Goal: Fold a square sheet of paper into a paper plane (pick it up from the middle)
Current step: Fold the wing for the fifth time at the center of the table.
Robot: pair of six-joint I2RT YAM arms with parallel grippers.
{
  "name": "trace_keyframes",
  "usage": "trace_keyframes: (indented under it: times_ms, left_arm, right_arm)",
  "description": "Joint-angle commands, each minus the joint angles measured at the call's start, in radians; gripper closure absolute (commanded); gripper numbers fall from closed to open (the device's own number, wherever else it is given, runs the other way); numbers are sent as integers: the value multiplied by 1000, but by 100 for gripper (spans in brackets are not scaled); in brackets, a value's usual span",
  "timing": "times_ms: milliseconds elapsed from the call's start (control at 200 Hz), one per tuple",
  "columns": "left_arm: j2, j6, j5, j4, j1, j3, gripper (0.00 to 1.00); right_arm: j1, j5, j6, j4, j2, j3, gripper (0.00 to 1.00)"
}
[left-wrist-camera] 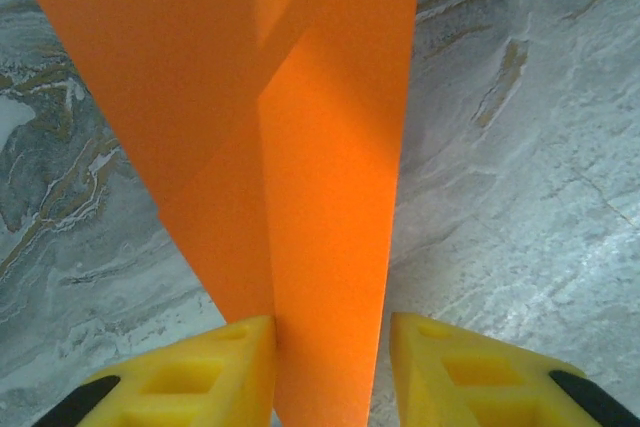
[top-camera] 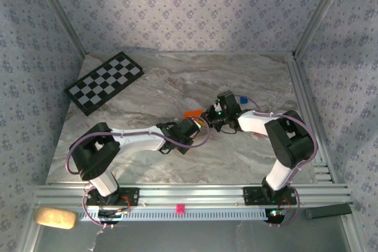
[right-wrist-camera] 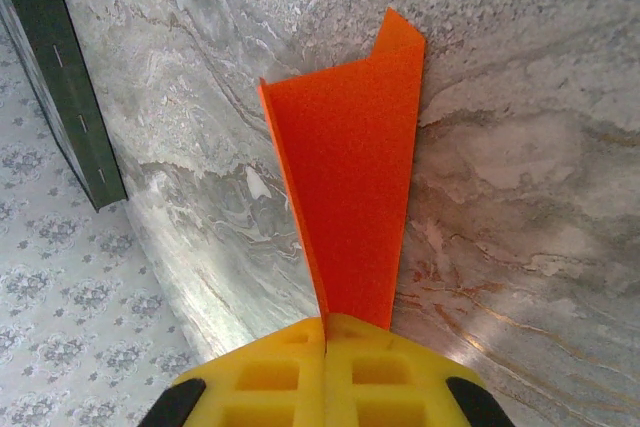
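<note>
Orange paper sheet [right-wrist-camera: 350, 197], plain on both faces, is partly folded w/ a long straight crease down its length. It sits about mid-table, right where the two arm tips meet. Can't tell if its lower edge touches the marble table [top-camera: 177, 81].

R gripper [right-wrist-camera: 325, 319]: yellow fingers pressed together, clamped on the sheet's narrow end. The paper widens away from the seam, and the far corner has a small stepped notch.

L gripper [left-wrist-camera: 330, 322]: yellow fingers [left-wrist-camera: 200, 377] stand apart w/ the folded sheet running up between them. The finger at the pic's left side is against the paper. The other has a sliver of marble showing between it and the paper edge, so no squeeze there.

Top view: only a small orange bit pokes out just left of the joined tips. A black-and-white checkerboard [top-camera: 104, 82] lies at the far left corner, well apart. A tiny blue cube [top-camera: 242, 99] is just behind the R arm. A pink tag [top-camera: 180, 208] is on the front rail, too small to read.
</note>
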Motion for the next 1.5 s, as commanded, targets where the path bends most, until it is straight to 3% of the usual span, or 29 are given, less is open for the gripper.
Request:
trace_keyframes:
  times_ms: [0, 605, 695, 845, 900, 1054, 1494]
  left_arm:
    - [14, 13, -29, -25, -12, 30, 69]
    - [16, 6, -51, -22, -12, 23, 86]
    - [18, 1, -45, -16, -12, 20, 89]
    - [24, -23, -21, -5, -11, 16, 91]
    - [28, -29, -9, 1, -9, 15, 91]
    - [45, -56, 44, 11, 1, 20, 90]
    - [43, -129, 223, 54, 87, 4, 85]
  right_arm:
    - [5, 17, 17, -3, -23, -6, 96]
    - [5, 23, 8, -19, -30, -6, 94]
    - [0, 31, -13, -44, -50, -1, 87]
    - [-15, 103, -122, -232, -122, 44, 66]
    - [-18, 147, -157, -299, -156, 53, 61]
    - [-34, 220, -198, -397, -225, 42, 58]
    - [-22, 212, -205, -320, -256, -28, 59]
